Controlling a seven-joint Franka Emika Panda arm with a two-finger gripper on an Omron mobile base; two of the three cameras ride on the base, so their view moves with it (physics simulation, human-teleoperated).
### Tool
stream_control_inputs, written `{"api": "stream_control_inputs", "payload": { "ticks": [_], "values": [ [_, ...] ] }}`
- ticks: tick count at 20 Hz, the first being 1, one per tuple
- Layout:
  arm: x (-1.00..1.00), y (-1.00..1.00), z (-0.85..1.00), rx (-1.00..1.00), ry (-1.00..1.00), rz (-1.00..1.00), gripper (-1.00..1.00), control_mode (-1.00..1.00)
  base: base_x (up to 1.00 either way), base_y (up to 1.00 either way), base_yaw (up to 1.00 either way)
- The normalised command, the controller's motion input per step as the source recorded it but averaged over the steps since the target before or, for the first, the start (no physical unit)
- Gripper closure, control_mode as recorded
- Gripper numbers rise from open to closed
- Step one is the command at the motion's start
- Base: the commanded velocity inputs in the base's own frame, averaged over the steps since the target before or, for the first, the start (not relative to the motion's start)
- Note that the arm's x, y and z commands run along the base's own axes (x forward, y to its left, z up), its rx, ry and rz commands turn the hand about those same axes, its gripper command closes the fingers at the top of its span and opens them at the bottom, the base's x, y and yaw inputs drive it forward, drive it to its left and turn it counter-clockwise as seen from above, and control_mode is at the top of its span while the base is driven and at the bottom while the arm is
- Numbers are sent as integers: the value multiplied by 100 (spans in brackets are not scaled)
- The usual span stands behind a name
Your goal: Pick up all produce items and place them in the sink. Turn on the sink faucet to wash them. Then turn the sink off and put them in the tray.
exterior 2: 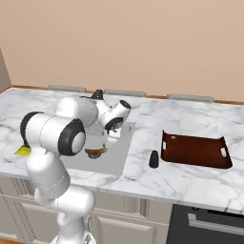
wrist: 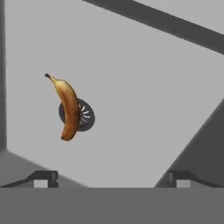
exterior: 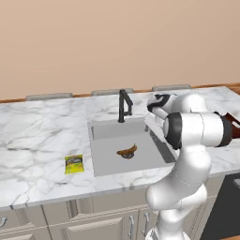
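Observation:
The brownish-orange banana (wrist: 69, 109) lies on the floor of the grey sink (exterior: 108, 130), partly across the round dark drain (wrist: 86, 116). It also shows as banana (exterior: 127, 151) and banana (exterior 2: 95, 151). My gripper (wrist: 113, 177) hangs above the basin to the banana's side, open, its fingertips (wrist: 43, 177) far apart with nothing between them. The black faucet (exterior: 124, 105) stands at the sink's back edge. The reddish-brown tray (exterior 2: 195, 150) rests on the counter to the right of the sink.
A flat yellow snack packet (exterior: 74, 164) lies on the marble counter left of the sink. A small dark shaker (exterior 2: 154, 159) stands between the sink and the tray. My own arm crosses over the sink's right side.

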Motion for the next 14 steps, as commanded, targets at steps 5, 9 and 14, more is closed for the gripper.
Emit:
{"api": "stream_control_inputs", "payload": {
  "ticks": [5,9,14],
  "values": [
    [-30,-10,83,23,-10,-22,-100,-100,0,0,0],
    [-7,-7,68,23,-9,-23,-100,-100,0,0,0],
    [0,-34,39,29,-1,-15,-100,-100,0,0,0]
  ]
}}
